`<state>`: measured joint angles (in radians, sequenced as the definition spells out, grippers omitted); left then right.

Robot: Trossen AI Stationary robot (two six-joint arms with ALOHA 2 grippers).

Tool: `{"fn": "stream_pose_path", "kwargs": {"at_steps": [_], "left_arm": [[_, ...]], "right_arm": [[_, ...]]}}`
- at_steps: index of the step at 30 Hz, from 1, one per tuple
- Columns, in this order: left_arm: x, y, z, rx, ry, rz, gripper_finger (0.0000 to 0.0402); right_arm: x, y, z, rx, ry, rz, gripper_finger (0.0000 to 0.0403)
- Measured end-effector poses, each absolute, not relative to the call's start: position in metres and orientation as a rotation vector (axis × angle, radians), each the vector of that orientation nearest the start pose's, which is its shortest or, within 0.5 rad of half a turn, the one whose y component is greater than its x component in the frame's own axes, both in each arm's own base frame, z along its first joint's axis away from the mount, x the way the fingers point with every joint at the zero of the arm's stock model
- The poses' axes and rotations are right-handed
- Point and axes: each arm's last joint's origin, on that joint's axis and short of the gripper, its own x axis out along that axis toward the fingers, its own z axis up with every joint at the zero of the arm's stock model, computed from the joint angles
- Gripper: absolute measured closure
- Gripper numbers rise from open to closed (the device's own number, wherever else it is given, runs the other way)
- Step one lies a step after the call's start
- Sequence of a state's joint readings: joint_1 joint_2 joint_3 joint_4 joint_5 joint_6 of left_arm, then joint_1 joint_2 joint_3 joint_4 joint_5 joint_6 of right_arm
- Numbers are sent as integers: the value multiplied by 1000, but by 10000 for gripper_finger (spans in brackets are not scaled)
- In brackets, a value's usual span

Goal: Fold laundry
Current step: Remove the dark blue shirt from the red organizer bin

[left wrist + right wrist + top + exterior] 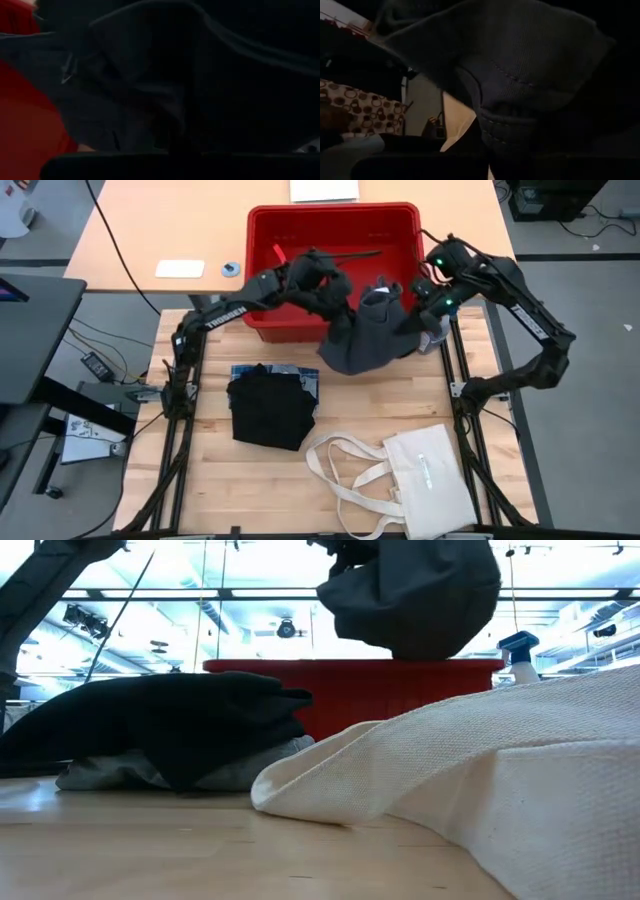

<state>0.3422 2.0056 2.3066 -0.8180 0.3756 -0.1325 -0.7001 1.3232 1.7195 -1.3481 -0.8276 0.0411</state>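
I have both pincers clenched on the dark grey garment [365, 340]; the left pincer [335, 288] grips it at one upper corner, over the front part of the red bin [300, 225], and the right pincer [425, 292] grips the opposite upper edge near the bin's right wall; in each wrist view the cloth fills the picture right up against my own fingers, bunched and creased, so the jaws stand nearly shut with only a thin fold of fabric between them.

The garment hangs between the two pincers and sags in a pouch over the bin's front rim toward the bench [380, 405]; in the low view it floats clear above the red wall, not yet touching wood. I judge it soft, limp and fairly light, a knit with a stitched hem showing in the right wrist view; it will not hold any shape of its own, and it may slide out of a shallow pinch, so I would hold it by the hem or a seam, where the cloth is doubled.

Further out, the black piece [270, 408] lies folded on the bench atop a blue-white plaid piece [310, 375]; the cream tote bag [425, 475] lies nearer the front edge, well apart.
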Motion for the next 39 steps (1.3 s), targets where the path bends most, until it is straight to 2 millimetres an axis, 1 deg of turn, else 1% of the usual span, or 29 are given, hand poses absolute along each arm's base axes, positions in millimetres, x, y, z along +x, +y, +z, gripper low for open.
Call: {"fn": "stream_pose_path", "kwargs": {"at_steps": [2, 5, 7, 9, 12, 14, 16, 19, 23, 25, 27, 30, 33, 36, 39], "left_arm": [[410, 127, 425, -339, 498, -1, 391], [413, 115, 421, -363, 539, -5, 391], [415, 109, 416, -371, 574, 2, 391], [417, 103, 409, -391, 608, 13, 391], [421, 97, 397, -449, 655, 32, 391], [424, 90, 385, -453, 701, 39, 391], [429, 82, 367, -430, 752, 60, 391], [434, 74, 330, -431, 840, 89, 385], [436, 73, 286, -482, 908, 130, 371], [434, 73, 266, -506, 944, 144, 369], [432, 74, 250, -533, 963, 164, 368], [426, 82, 235, -579, 996, 224, 366], [419, 87, 221, -616, 1031, 272, 365], [414, 90, 212, -660, 1062, 312, 363], [411, 92, 208, -683, 1081, 338, 349]], "right_arm": [[171, -111, 440, 704, 704, 100, 359], [171, -100, 438, 717, 766, 106, 358], [173, -93, 434, 729, 813, 134, 358], [176, -89, 426, 746, 854, 150, 358], [181, -82, 407, 819, 930, 152, 358], [185, -77, 391, 829, 985, 148, 358], [189, -74, 370, 838, 1028, 146, 358], [194, -73, 337, 898, 1065, 164, 357], [193, -72, 293, 976, 1124, 165, 357], [191, -72, 275, 1020, 1147, 178, 357], [187, -72, 260, 1050, 1169, 177, 355], [181, -74, 241, 1067, 1206, 128, 344], [175, -81, 226, 1055, 1214, 40, 321], [171, -89, 218, 1070, 1185, -14, 291], [169, -99, 217, 1083, 1165, -142, 259]]}}
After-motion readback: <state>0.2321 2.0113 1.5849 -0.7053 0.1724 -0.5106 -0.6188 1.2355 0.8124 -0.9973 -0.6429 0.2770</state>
